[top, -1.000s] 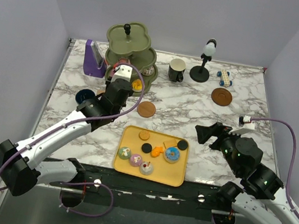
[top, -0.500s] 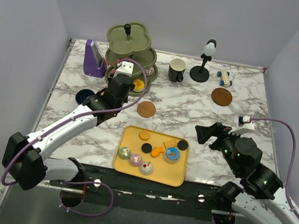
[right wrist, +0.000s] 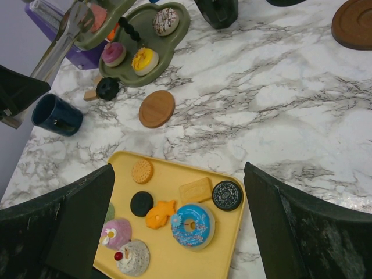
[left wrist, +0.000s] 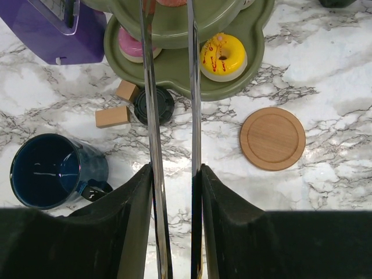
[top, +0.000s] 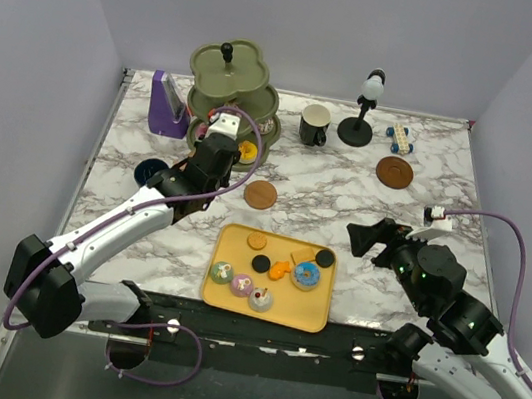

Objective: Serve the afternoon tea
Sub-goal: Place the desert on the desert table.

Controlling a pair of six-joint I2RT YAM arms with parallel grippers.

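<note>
My left gripper [left wrist: 174, 174] is shut on metal tongs [left wrist: 148, 87], whose two blades reach up over the olive-green stand [top: 230, 93]. The blade tips run out of the left wrist view at the middle tier, so I cannot tell if they hold anything. A yellow doughnut [left wrist: 223, 56] and a pink cupcake [left wrist: 132, 46] sit on the bottom tier. A dark-blue mug [left wrist: 49, 171] stands left of the tongs, and a brown coaster [left wrist: 272, 138] lies to the right. My right gripper [right wrist: 180, 192] hangs open over the marble to the right of the yellow tray [right wrist: 174, 256], which holds a blue doughnut [right wrist: 192, 225], biscuits and cupcakes.
A black biscuit [left wrist: 154, 106] and two brown biscuits [left wrist: 113, 116] lie on the marble beside the stand's foot. The purple holder [top: 167, 105] stands left of the stand. Behind are a black mug [top: 314, 124], a black stand with a white ball [top: 364, 104] and a second coaster [top: 394, 171].
My left arm has stretched forward and carried the tongs closer in over the stand. The right arm has not moved.
</note>
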